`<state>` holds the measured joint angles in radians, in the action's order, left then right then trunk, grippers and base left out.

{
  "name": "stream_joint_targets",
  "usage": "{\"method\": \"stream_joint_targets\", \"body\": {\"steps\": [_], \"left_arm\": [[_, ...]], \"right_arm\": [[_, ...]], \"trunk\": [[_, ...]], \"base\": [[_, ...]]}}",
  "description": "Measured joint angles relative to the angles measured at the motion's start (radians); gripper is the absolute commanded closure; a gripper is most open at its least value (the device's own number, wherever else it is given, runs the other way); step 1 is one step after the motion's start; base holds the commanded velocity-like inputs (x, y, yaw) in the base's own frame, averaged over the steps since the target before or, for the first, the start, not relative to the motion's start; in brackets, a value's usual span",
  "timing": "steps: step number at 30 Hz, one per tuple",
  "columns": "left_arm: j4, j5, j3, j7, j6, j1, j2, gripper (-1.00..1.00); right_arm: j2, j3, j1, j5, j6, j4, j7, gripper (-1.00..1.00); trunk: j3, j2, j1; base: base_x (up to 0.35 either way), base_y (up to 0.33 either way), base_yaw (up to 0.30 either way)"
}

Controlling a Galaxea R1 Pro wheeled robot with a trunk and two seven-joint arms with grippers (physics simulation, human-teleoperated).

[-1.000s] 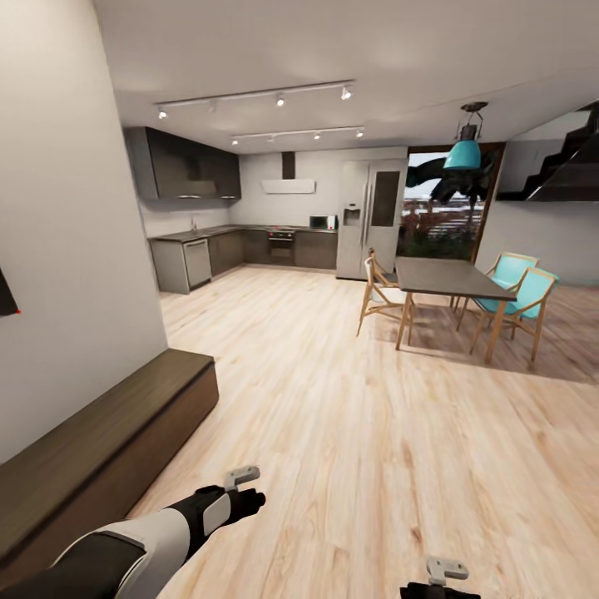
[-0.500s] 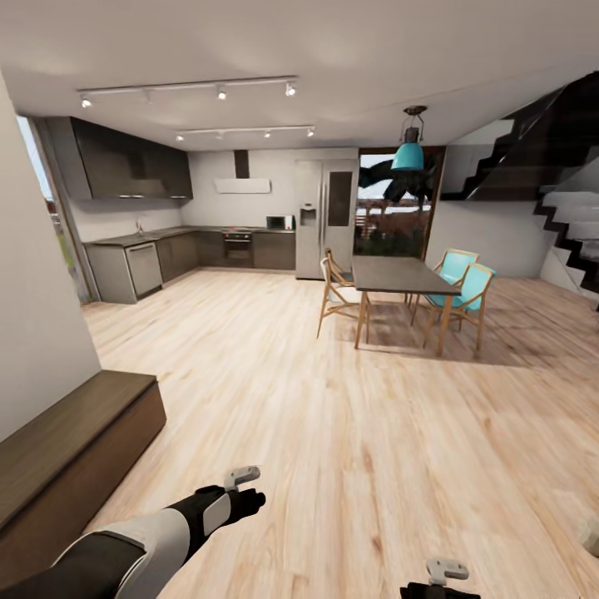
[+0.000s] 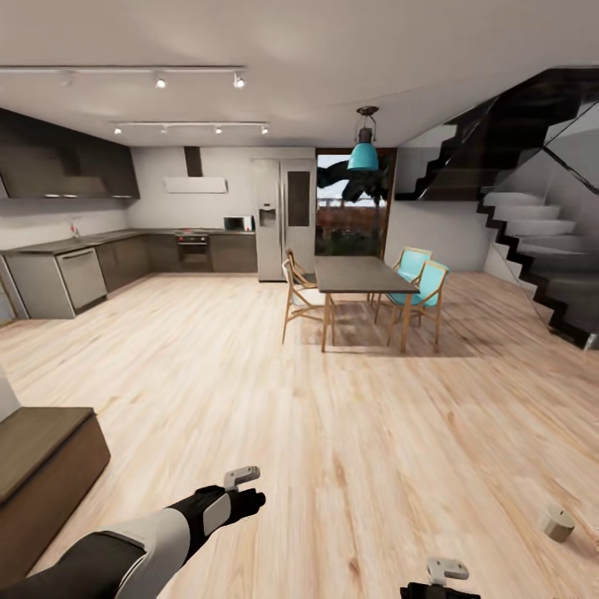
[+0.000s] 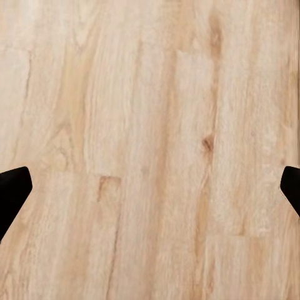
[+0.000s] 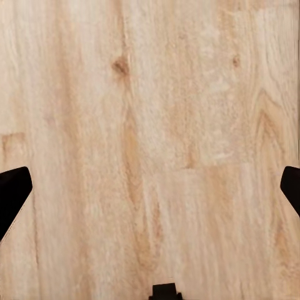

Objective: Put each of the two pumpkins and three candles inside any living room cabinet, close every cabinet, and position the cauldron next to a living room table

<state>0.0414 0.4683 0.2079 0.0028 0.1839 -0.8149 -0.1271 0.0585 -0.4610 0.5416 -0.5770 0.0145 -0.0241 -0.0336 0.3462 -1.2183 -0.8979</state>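
Observation:
One short grey-tan candle (image 3: 556,523) lies on the light plank floor at the head view's lower right, well right of my right gripper (image 3: 443,576). The end of the low dark brown cabinet (image 3: 46,453) shows at the lower left, its fronts shut. My left gripper (image 3: 243,491) hangs over bare floor between the two. In the left wrist view my left gripper (image 4: 150,187) is open, its dark fingertips (image 4: 12,187) far apart above planks. My right gripper (image 5: 150,187) is open the same way, with nothing between its fingertips (image 5: 14,186). The pumpkins, cauldron and coffee table are out of view.
A dark dining table (image 3: 353,274) with turquoise and wooden chairs stands mid-room. Kitchen counters (image 3: 75,249) and a fridge (image 3: 283,218) line the far wall. A black staircase (image 3: 532,249) with a glass side rises at the right. Wide plank floor lies ahead.
The head view has swung to the right: the cabinet and wall slid off toward the left, and the staircase and the candle came into view. Both arms hold the same pose.

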Motion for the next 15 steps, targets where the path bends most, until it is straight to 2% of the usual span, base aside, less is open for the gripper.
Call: {"method": "stream_joint_targets", "body": {"steps": [15], "left_arm": [[0.0, 0.0, 0.0, 0.0, 0.0, 0.0, 0.0, -1.0]], "right_arm": [[0.0, 0.0, 0.0, 0.0, 0.0, 0.0, 0.0, -1.0]], "trunk": [[0.0, 0.0, 0.0]], "base": [[0.284, 0.22, -0.294]]}}
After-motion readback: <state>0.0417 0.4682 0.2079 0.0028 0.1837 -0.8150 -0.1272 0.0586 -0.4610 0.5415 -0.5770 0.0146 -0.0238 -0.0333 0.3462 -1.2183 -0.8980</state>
